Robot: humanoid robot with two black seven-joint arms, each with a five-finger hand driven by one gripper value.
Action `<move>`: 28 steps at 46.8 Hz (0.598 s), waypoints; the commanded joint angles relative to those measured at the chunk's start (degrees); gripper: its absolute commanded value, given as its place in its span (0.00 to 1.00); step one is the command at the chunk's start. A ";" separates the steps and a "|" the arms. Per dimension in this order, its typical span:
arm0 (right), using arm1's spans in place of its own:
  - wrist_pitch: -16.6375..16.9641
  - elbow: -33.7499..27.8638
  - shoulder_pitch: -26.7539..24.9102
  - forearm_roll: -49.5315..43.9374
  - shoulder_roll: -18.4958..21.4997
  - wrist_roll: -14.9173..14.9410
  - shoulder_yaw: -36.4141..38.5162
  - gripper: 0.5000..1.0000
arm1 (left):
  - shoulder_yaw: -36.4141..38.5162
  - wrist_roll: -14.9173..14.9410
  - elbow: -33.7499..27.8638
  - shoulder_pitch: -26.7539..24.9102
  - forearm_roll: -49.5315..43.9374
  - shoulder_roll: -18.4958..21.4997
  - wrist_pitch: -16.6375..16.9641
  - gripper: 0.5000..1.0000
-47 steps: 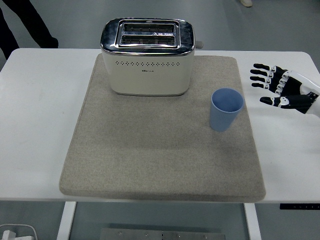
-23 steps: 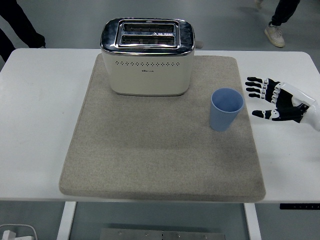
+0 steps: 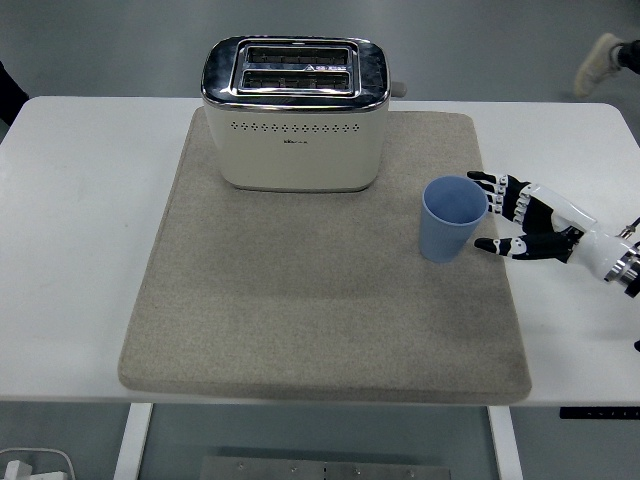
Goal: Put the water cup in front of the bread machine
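Right hand (image 3: 530, 220) at the blue water cup (image 3: 452, 218), fingers spread, nothing gripped.

Cup stands upright on the grey felt mat (image 3: 320, 300), right part of the mat, nearer and to the right of the toaster (image 3: 295, 115), clearly apart from it. Toaster is cream with a chrome top and 2 slots, sitting at the mat's far edge, left of centre. Hand comes in from the right over the white table (image 3: 70, 230), palm facing the cup; upper fingers (image 3: 490, 182) reach the cup's rim on its right side, thumb (image 3: 492, 245) sits just beside the cup's lower wall. Cannot tell if either actually touches; no closed grasp visible. A person's shoe (image 3: 600, 62) shows on the floor at the far right corner.
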 commanded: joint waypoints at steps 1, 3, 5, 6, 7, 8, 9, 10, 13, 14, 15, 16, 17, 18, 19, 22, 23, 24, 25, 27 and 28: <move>-0.41 -0.09 0.06 0.00 0.72 -0.01 -0.09 0.86 | 0.00 0.00 0.00 0.00 -0.01 0.00 0.00 1.00; -0.50 -0.09 0.06 0.00 0.89 -0.01 -0.09 0.86 | 0.00 0.00 0.00 0.00 -0.01 0.00 0.00 1.00; -0.50 -0.09 0.24 0.00 0.89 -0.01 -0.09 0.86 | 0.00 0.00 0.00 0.00 -0.01 0.00 0.00 1.00; -0.58 -0.09 0.32 0.00 0.89 -0.10 0.00 0.86 | 0.00 0.00 0.00 0.00 -0.01 0.00 0.00 1.00; -0.59 -0.18 0.41 0.00 0.89 -0.10 0.00 0.86 | 0.00 0.00 0.00 0.00 -0.01 0.00 0.00 1.00; -0.59 -0.18 0.41 0.00 0.89 -0.10 0.00 0.86 | 0.00 0.00 0.00 0.00 -0.01 0.00 0.00 1.00; -0.59 -0.27 0.50 0.09 0.89 -0.10 0.00 0.86 | 0.00 0.00 0.00 0.00 -0.01 0.00 0.00 1.00; -0.59 -0.27 0.50 0.09 0.89 -0.10 0.09 0.86 | 0.00 0.00 0.00 0.00 -0.01 0.00 0.00 1.00; -0.59 -0.36 0.59 0.26 0.89 -0.18 0.09 0.86 | 0.00 0.00 0.00 0.09 -0.01 0.00 0.00 1.00; -0.59 -0.44 0.67 0.26 0.98 -0.18 0.00 0.86 | 0.00 0.00 0.00 0.00 -0.01 0.00 0.00 1.00; -0.59 -0.53 0.68 0.35 1.07 -0.18 0.00 0.86 | 0.00 0.00 0.00 0.00 -0.01 0.00 0.00 1.00; -0.50 -0.53 0.68 0.35 1.33 -0.27 0.00 0.86 | 0.00 0.00 0.00 0.00 -0.01 0.00 0.00 1.00; -0.50 -0.53 0.68 0.35 1.68 -0.27 0.00 0.86 | 0.00 0.00 0.00 0.00 -0.01 0.00 0.00 1.00; -0.50 -0.62 0.76 0.26 2.12 -0.36 0.00 0.86 | 0.00 0.00 0.00 0.00 -0.01 0.00 0.00 1.00; -0.50 -0.71 0.76 0.26 2.38 -0.36 0.00 0.86 | 0.00 0.00 0.00 0.00 -0.01 0.00 0.00 1.00; -0.50 -0.97 0.76 0.18 2.74 -0.53 0.00 0.86 | 0.00 0.00 0.00 0.00 -0.01 0.00 0.00 1.00; -0.50 -1.14 0.76 0.18 2.83 -0.54 0.00 0.86 | 0.00 0.00 0.00 0.00 -0.01 0.00 0.00 1.00; -0.50 -1.23 0.76 0.18 3.09 -0.54 -0.09 0.86 | 0.00 0.00 0.00 0.09 -0.01 0.00 0.00 1.00; -0.50 -1.32 0.76 0.18 3.35 -0.54 -0.09 0.86 | 0.00 0.00 0.00 0.00 -0.01 0.00 0.00 1.00; -0.50 -1.41 0.85 0.18 3.70 -0.62 0.00 0.86 | 0.00 0.00 0.00 0.09 0.08 0.00 0.00 1.00; -0.50 -1.50 0.85 0.18 3.88 -0.62 -0.09 0.86 | 0.00 0.00 0.00 0.00 0.00 0.00 0.00 1.00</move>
